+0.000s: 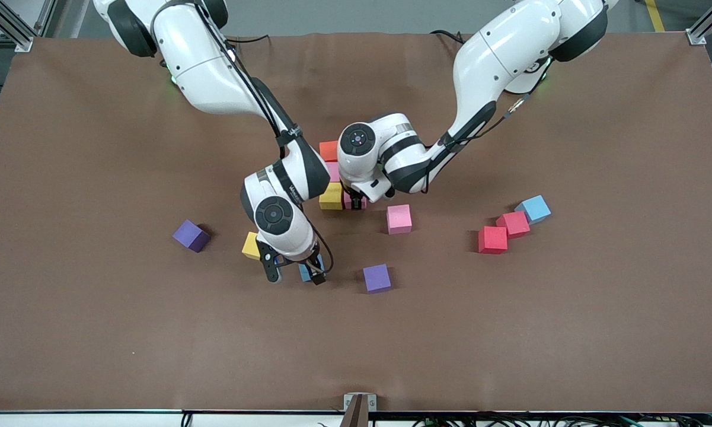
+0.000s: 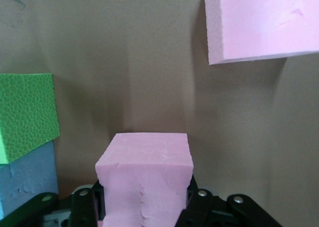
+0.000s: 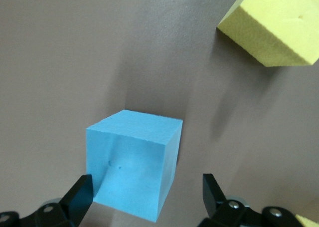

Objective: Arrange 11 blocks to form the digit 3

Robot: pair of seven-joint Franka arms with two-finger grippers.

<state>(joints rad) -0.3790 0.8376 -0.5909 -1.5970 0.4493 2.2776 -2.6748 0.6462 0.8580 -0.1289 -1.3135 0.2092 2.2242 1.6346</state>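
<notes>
The left gripper [image 1: 356,201] is low over the cluster of blocks near the middle of the surface [image 1: 95,332], its jaws closed on a pink block [image 2: 144,179]; in the left wrist view that block sits squarely between them, with a green block [image 2: 27,112] next to a blue one [image 2: 25,174] just beside it and another pink block [image 2: 259,22] near. The started figure shows an orange block [image 1: 328,150] and a yellow block [image 1: 331,196], with a pink one between them; most of it is hidden under the wrist, so its exact shape is hard to judge.

The right gripper [image 1: 293,273] hangs over a light blue block [image 3: 132,162], jaws wide open, one each side of it, not yet gripping; a yellow block [image 1: 251,245] lies just beside.

To do this step well, the left arm should set its pink block flush against its neighbours, edges square, and open only once it rests flat; the right should come straight down and close on two opposite faces so the foam does not twist.

Loose blocks wait apart: two purple [image 1: 191,235] [image 1: 377,277], a pink one [image 1: 399,219], two red [image 1: 492,239] [image 1: 513,224] touching, and a light blue [image 1: 533,209] beside them. There are no containers here.
</notes>
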